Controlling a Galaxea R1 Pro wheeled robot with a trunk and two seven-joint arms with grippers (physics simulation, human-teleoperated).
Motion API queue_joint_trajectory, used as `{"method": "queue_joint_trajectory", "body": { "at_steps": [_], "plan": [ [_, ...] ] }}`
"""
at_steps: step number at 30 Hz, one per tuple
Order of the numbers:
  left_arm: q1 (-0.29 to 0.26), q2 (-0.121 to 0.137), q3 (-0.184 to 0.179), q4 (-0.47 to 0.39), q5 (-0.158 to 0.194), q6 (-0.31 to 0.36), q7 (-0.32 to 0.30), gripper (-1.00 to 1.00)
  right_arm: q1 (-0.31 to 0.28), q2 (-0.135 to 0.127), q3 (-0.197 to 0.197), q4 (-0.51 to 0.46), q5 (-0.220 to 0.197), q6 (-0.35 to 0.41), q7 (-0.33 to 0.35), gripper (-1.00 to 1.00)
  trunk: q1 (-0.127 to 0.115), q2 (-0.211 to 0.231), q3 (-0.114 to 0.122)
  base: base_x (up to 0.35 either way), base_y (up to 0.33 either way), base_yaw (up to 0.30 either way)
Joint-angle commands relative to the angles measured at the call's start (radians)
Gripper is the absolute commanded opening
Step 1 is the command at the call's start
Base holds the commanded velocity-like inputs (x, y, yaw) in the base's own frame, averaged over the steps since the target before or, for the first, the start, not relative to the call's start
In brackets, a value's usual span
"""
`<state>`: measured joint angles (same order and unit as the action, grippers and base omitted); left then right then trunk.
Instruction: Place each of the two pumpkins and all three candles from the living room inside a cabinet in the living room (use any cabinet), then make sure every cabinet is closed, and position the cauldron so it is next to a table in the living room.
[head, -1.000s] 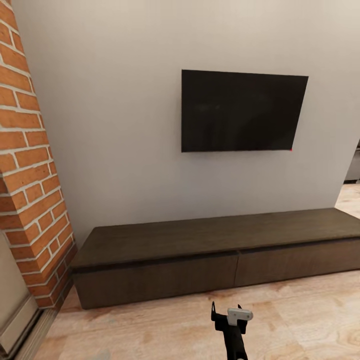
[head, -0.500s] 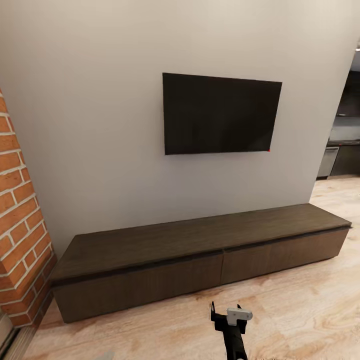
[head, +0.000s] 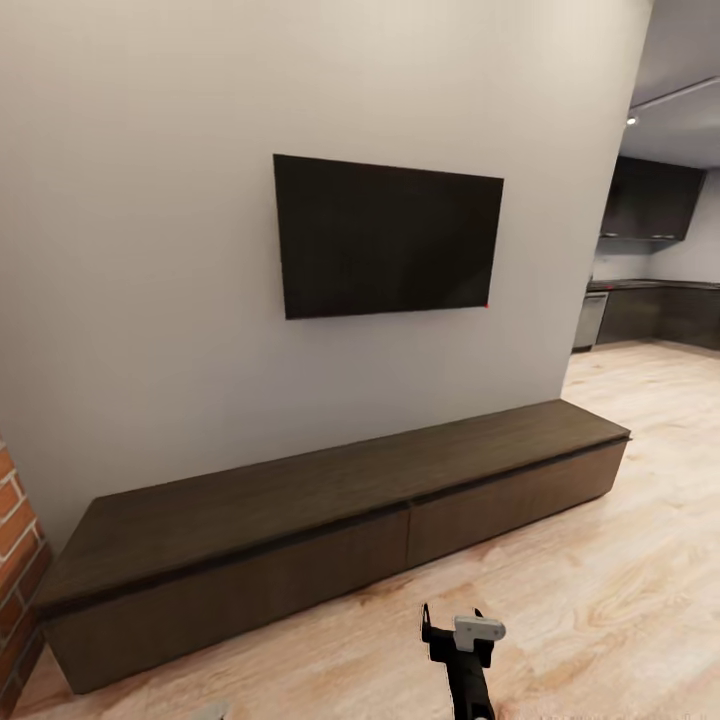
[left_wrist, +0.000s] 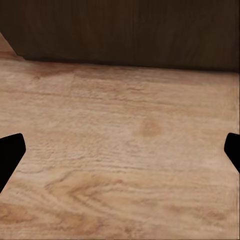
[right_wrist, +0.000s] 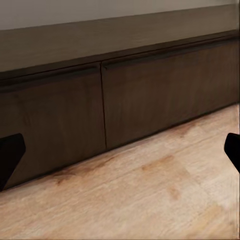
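Note:
The long, low dark brown cabinet (head: 330, 520) runs along the grey wall, and both of its plain drawer fronts (right_wrist: 150, 95) are closed. My right gripper (head: 452, 628) hangs over the plank floor in front of it. In the right wrist view the gripper (right_wrist: 120, 155) is open, its dark fingertips (right_wrist: 10, 155) far apart and nothing between them. My left gripper (left_wrist: 120, 155) is open too, over bare floor near the cabinet's base (left_wrist: 125, 35). The pumpkins, candles, cauldron and glass table are out of view.
A black TV (head: 385, 237) hangs on the wall above the cabinet. A sliver of red brick fireplace (head: 15, 560) stands at the far left. Light wood floor (head: 620, 560) stretches right towards a dark kitchen (head: 655, 300).
The camera has swung to the right: the brick fireplace has slid almost out at the left and the kitchen has come into view at the right. The right gripper holds the same pose.

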<state>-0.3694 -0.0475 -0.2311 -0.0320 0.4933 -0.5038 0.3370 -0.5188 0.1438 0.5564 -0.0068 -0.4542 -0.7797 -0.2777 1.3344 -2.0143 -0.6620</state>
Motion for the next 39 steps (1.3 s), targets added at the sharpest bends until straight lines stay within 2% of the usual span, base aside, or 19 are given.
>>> {"method": "queue_joint_trajectory", "body": {
  "at_steps": [1,4,39],
  "plan": [
    [0.000,0.000,-0.009,0.000,0.005,-0.001,0.005,1.00,-0.001,0.000,0.008,0.001,-0.004,-0.001,-0.006,1.00,-0.004,0.007,0.002,0.000,0.000,-0.270],
    [0.000,0.000,-0.009,0.000,0.005,-0.001,0.005,1.00,-0.001,0.000,0.008,0.001,-0.002,-0.001,-0.005,1.00,-0.016,0.028,0.012,0.000,0.000,-0.270],
    [0.000,-0.002,-0.011,0.007,0.004,0.001,0.002,1.00,-0.001,0.002,0.010,0.001,0.000,0.007,-0.003,1.00,-0.016,0.028,0.012,0.000,0.000,-0.270]
  ]
}}
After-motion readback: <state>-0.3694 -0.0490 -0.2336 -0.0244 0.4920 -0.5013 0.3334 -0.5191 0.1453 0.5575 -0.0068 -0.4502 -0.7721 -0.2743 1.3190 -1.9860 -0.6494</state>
